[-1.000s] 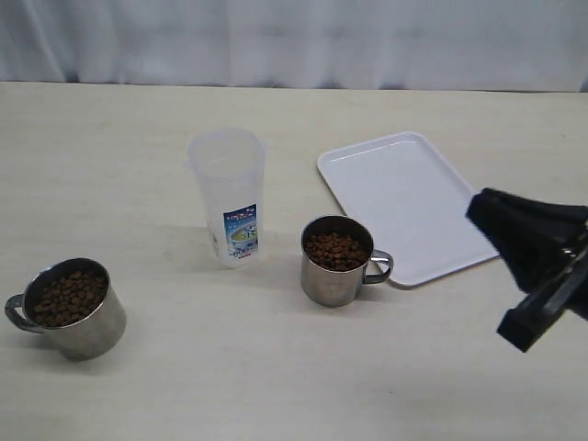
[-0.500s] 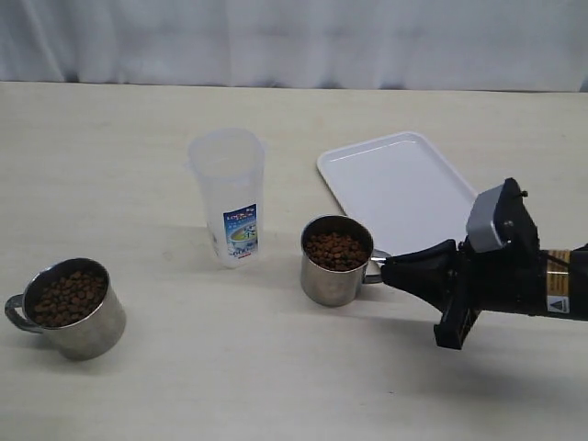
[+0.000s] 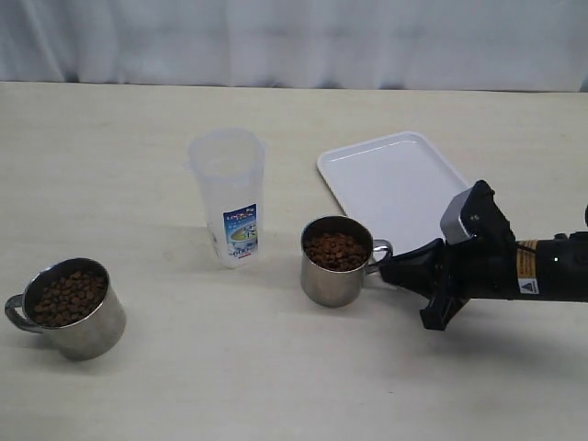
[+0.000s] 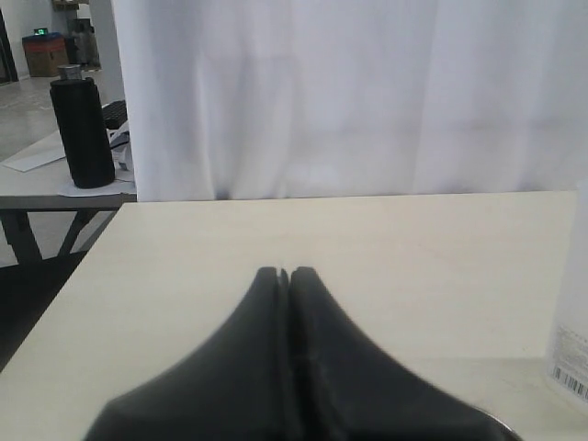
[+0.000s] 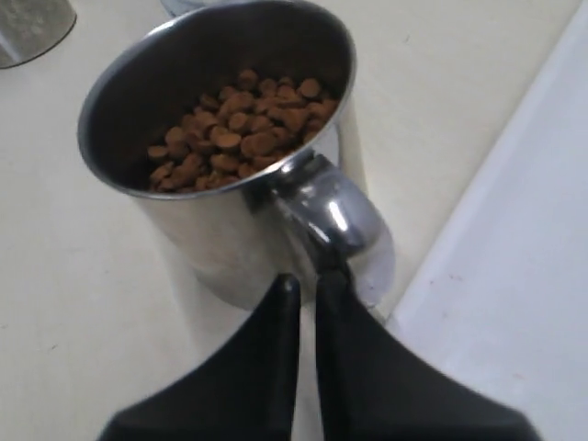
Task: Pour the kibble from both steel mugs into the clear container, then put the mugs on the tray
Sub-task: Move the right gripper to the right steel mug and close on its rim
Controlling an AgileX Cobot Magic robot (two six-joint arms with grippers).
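Note:
Two steel mugs hold kibble: one (image 3: pixel 337 276) stands in the middle beside the tray (image 3: pixel 404 197), the other (image 3: pixel 83 335) at the front left. The clear container (image 3: pixel 230 197) stands upright between them, further back. My right gripper (image 3: pixel 384 268) lies low over the table, its tips right at the middle mug's handle (image 5: pixel 335 216). In the right wrist view this gripper (image 5: pixel 310 276) shows only a narrow slit between its fingers, with nothing in it; one fingertip touches the handle. The left gripper (image 4: pixel 287 272) is shut and empty, out of the exterior view.
The tray's rim (image 5: pixel 478 239) runs close beside the middle mug and the right gripper. The container's wall (image 4: pixel 574 340) shows at the edge of the left wrist view. A white curtain (image 3: pixel 294 41) hangs behind the table's far edge.
My right arm has come down from the right edge and moved left, first stopping short of the middle mug's handle, then closing in until its tips reach it. The mugs have not moved.

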